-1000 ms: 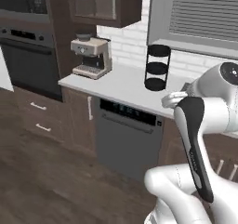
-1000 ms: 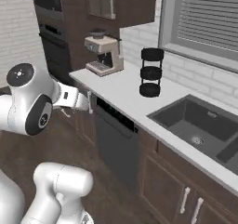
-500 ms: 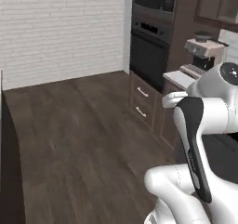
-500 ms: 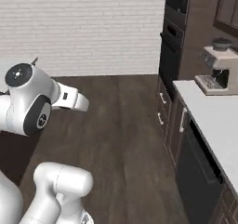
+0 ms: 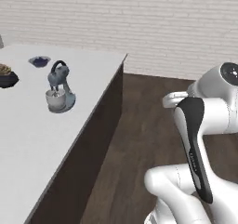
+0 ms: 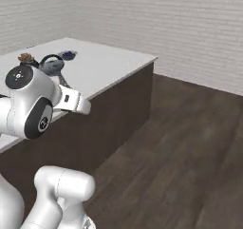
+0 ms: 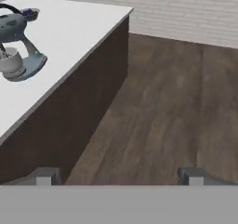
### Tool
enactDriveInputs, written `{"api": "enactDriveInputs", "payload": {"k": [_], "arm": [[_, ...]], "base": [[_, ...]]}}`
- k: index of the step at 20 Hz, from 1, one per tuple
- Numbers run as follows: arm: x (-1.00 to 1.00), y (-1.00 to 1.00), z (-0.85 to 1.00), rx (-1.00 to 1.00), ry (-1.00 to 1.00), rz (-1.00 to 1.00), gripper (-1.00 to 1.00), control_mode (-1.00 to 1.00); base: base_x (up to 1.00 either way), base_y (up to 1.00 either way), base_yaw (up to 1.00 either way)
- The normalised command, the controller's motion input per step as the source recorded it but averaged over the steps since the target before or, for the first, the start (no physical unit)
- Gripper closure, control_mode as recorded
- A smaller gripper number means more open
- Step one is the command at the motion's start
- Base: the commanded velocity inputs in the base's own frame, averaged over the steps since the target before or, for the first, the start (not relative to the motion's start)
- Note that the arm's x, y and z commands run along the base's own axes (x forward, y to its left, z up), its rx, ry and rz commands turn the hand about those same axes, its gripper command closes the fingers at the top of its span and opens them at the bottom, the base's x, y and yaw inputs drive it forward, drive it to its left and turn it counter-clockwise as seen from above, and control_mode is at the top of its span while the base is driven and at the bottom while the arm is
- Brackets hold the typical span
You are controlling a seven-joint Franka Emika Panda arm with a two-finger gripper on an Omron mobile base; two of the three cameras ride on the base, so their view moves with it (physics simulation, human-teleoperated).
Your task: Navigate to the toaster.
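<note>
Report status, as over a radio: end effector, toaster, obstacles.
End effector open, holding nothing. Toaster not sighted. Island counter ahead left, stand mixer and bowl on it. Wood floor ahead.

- A home kitchen is shown, rendered rather than filmed.
- A long island (image 5: 88, 121) with a white top and dark wood sides is seen — a blue-grey stand mixer (image 5: 59, 93) with a pale bowl is set on it.
- A small dark bowl (image 5: 39, 61) and a dark dish of food (image 5: 6, 76) are placed further along.
- The room is closed off by a white brick wall (image 5: 139, 28) above dark plank flooring (image 6: 190, 142).
</note>
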Motion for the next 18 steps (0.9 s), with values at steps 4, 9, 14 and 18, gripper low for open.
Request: {"api": "enactDriveInputs", "payload": {"k": [4, 9, 14, 18], "arm": [[0.00, 0.00, 0.00, 0.00, 0.00, 0.00, -1.00, 1.00], [0.00, 0.00, 0.00, 0.00, 0.00, 0.00, -1.00, 1.00], [0.00, 0.00, 0.00, 0.00, 0.00, 0.00, -1.00, 1.00], [0.00, 0.00, 0.00, 0.00, 0.00, 0.00, -1.00, 1.00]], "base": [[0.00, -0.06, 1.00], [0.00, -0.02, 1.00], [0.00, 0.00, 1.00], [0.00, 0.00, 0.99]]}}
